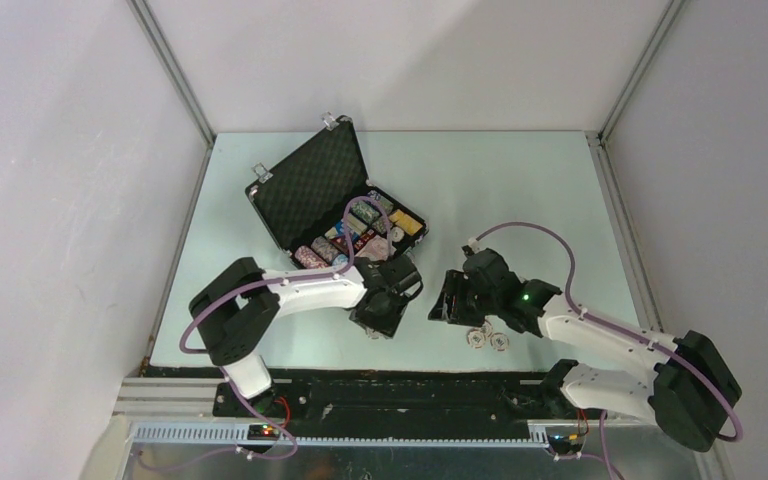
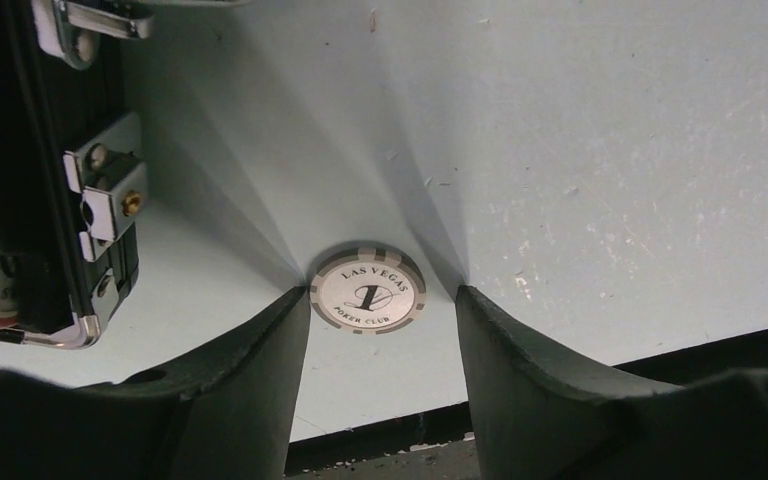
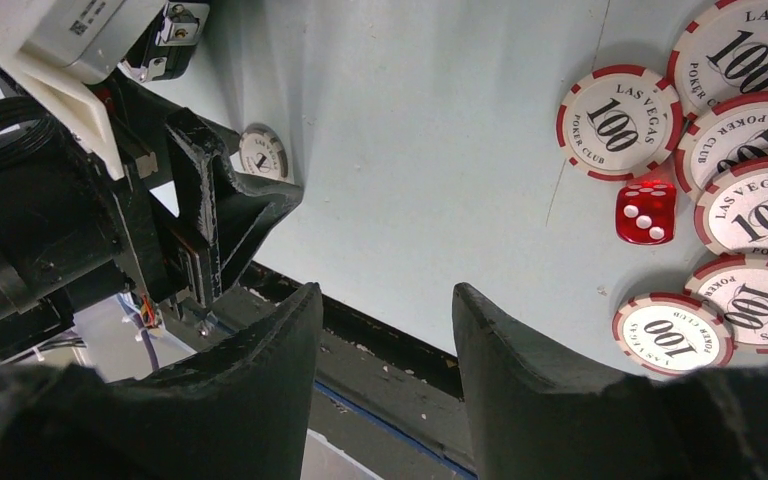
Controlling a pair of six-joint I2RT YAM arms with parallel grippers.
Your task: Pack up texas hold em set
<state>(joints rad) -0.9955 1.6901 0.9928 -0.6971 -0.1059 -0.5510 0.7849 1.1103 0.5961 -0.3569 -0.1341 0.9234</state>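
Observation:
The black case of the texas hold em set lies open at the back left, foam lid up, with rows of coloured chips in its tray. One grey-and-white "1" chip lies flat on the table just off the case's latched side. My left gripper is open with its fingertips down on either side of that chip. My right gripper is open and empty over the table's near edge. To its right lie several red "100" chips and a red die.
The left gripper and the right gripper stand close together near the front of the table. A black strip runs along the near edge. White walls with metal rails enclose the sides and back.

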